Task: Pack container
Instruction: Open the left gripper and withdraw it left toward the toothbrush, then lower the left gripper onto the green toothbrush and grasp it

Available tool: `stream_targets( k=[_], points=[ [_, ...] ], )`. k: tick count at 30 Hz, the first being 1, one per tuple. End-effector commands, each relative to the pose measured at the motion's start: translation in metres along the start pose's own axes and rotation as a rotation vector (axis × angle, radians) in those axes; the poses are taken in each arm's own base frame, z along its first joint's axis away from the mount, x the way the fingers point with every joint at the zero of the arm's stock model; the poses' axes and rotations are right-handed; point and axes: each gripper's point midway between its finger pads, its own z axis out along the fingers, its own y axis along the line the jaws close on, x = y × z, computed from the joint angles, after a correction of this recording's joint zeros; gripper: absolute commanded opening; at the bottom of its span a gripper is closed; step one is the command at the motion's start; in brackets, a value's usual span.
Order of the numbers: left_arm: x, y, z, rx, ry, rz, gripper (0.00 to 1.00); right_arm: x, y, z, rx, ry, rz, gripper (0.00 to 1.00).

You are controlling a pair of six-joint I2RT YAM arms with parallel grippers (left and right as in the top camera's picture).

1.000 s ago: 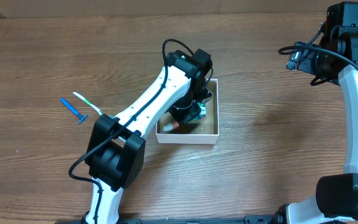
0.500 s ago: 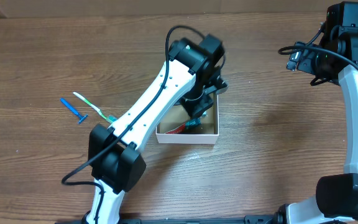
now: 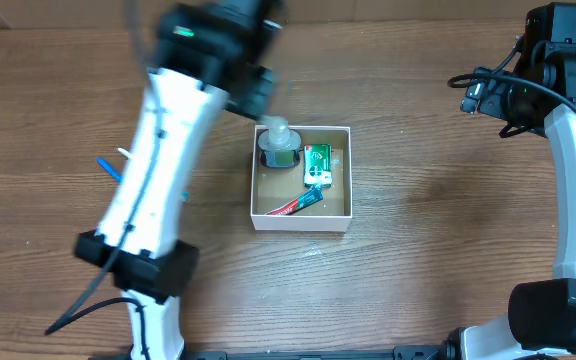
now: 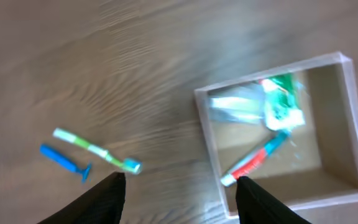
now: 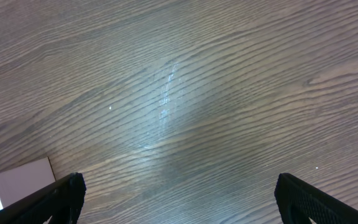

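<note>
The container [image 3: 302,221] rests on the surface [image 3: 438,260] at centre, open face up. It is square, so it has no long axis. In the overhead view its walls run almost parallel to the surface edges, with a slight rotation.

Contents:
- A clear bottle [image 3: 278,148] sits in the far-left corner.
- A green packet [image 3: 317,166] lies just right of the bottle, touching or almost touching it.
- A red-and-teal tube [image 3: 294,205] lies on the floor near the near wall. Its long axis runs diagonally, with the red end toward the near-left corner and the teal end toward the packet.

A toothbrush [image 4: 96,150] and a blue razor [image 4: 63,162] lie on the surface well left of the container, close beside each other. In the overhead view the left arm partly covers both.

The left fingers [image 4: 112,200] are spread apart and grasp nothing. They hang above the surface, left of the container. The left arm is motion-blurred in the overhead view.

The right fingers [image 5: 59,198] are spread wide and hold nothing. They are over bare surface at the far right, well apart from the container.
</note>
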Motion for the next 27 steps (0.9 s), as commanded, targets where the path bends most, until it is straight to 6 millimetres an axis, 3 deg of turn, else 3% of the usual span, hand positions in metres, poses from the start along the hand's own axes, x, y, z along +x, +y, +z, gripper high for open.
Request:
stream_targets(
  k=[1, 6, 8, 10, 16, 20, 27],
  points=[
    [0.021, 0.052, -0.027, 0.005, -0.011, -0.241, 0.57, -0.009, -0.002, -0.013, -0.004, -0.048, 0.008, 1.00],
    [0.069, 0.108, -0.026, -0.124, 0.071, -0.434, 0.56, -0.009, -0.002, -0.013, -0.004, -0.048, 0.008, 1.00],
    [0.089, 0.129, -0.014, -0.185, 0.113, -0.535, 0.56, -0.009, -0.002, -0.013, -0.004, -0.048, 0.008, 1.00],
    [0.098, 0.137, 0.005, -0.200, 0.147, -0.593, 0.56, -0.009, -0.002, -0.013, -0.004, -0.048, 0.008, 1.00],
    [0.117, 0.147, 0.074, -0.224, 0.193, -0.716, 0.61, -0.009, -0.002, -0.013, -0.004, -0.048, 0.008, 1.00],
    [0.126, 0.146, 0.115, -0.188, 0.188, -0.755, 0.70, -0.009, -0.002, -0.013, -0.004, -0.048, 0.008, 1.00],
    [0.133, 0.154, 0.153, -0.194, 0.126, -0.915, 0.79, -0.009, -0.002, -0.013, -0.004, -0.048, 0.008, 1.00]
  ],
)
